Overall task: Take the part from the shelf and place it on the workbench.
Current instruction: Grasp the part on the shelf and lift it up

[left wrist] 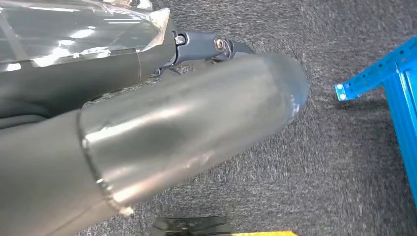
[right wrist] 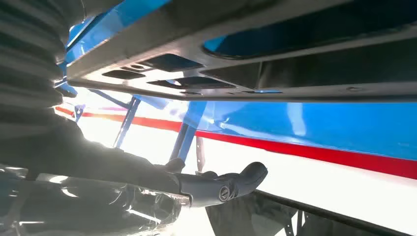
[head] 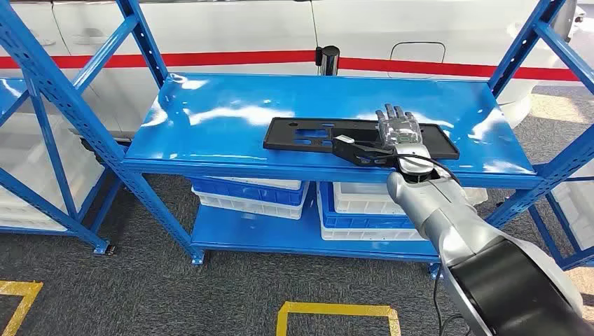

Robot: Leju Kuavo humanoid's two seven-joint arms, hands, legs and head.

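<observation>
The part (head: 280, 136) is a long flat black plate with cut-outs, lying across the top of the blue shelf (head: 210, 112) near its front edge. My right hand (head: 398, 129) hovers palm-down over the plate's right half, fingers stretched flat toward the back. Its wrist camera's mount points left along the plate's front edge. In the right wrist view the plate (right wrist: 295, 73) and the thumb (right wrist: 221, 189) stand apart with a gap between them. My left hand (left wrist: 98, 34) hangs beside my body over the carpet, thumb (left wrist: 206, 44) out straight, holding nothing.
Blue and white bins (head: 245, 192) (head: 364, 210) fill the lower shelf. Blue uprights (head: 515, 52) stand at the shelf corners and another rack (head: 42, 140) is at the left. A white vehicle with a red stripe (head: 231, 28) is behind. Yellow floor marks (head: 336, 311) lie in front.
</observation>
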